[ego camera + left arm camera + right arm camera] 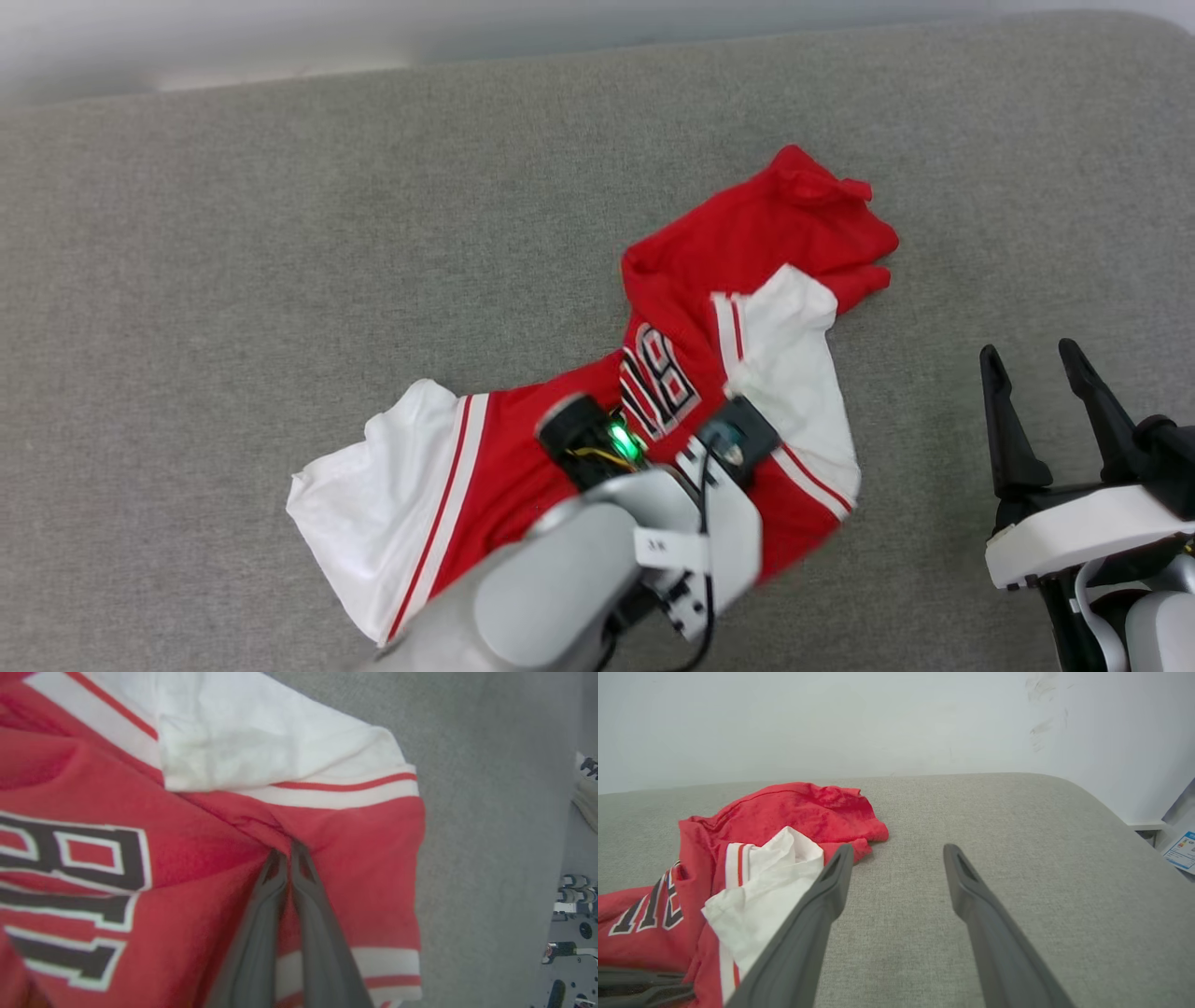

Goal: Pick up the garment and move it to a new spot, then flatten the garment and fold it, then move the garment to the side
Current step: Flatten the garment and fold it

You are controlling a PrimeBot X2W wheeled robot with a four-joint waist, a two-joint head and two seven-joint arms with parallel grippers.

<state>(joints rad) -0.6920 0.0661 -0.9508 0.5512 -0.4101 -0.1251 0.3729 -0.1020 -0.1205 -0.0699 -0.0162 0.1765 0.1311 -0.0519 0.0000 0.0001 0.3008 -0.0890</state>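
the garment [747, 243], a red jersey t-shirt with white sleeves, lies crumpled on the grey fabric-covered tabletop [233, 233], a little right of the middle in the head view. its red body is bunched toward the far right. one white sleeve [373, 485] is spread toward the near left, and the other white sleeve [794, 373] is folded over the red cloth on the right. the black-and-white lettering [658, 383] shows between them, partly creased.

the left arm [560, 597] reaches in from the near edge over the middle of the shirt. in the left wrist view the left tool [288, 851] has its two dark fingers drawn narrow, tips almost together, pinching a small pucker of red cloth just below the striped sleeve trim [345, 791]. the lettering [70, 868] lies to the left of the fingers in that view.

the right tool [1029, 353] stands at the near right over bare grey fabric, apart from the shirt, with its fingers spread wide and nothing between them. in the right wrist view the right tool [897, 849] points toward the far pale wall [831, 718], with the garment [794, 807] to its left.
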